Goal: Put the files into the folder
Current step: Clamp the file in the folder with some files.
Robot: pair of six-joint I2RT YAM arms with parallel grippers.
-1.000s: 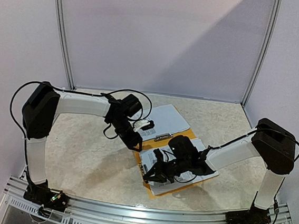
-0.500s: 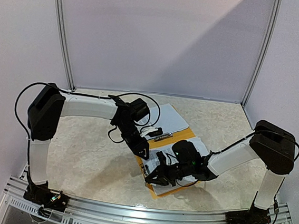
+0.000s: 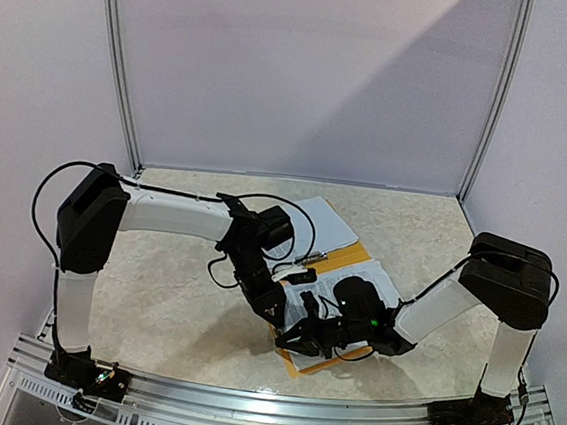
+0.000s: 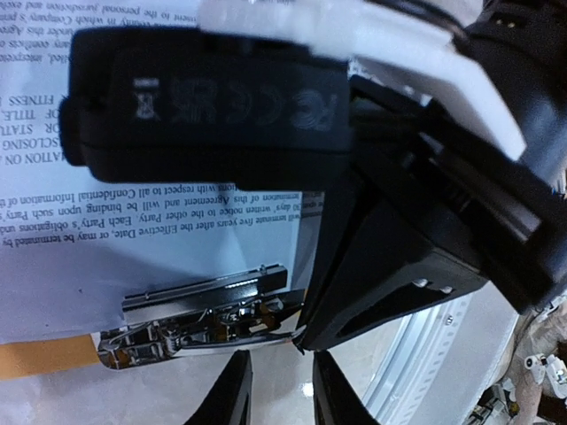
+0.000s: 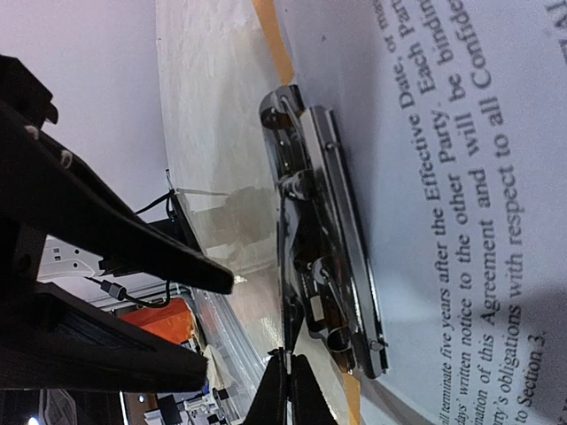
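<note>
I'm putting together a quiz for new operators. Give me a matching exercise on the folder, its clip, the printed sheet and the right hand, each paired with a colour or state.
Things:
1. folder
2. clip
3. sheet
4. right hand

Colours or states:
A. white with black print
B. shut
C. orange
D. shiny metal

Pairs: 1-C, 2-D, 3-A, 4-B

Left gripper and right gripper crowd the folder clip; tabletop leftward lies open.
</note>
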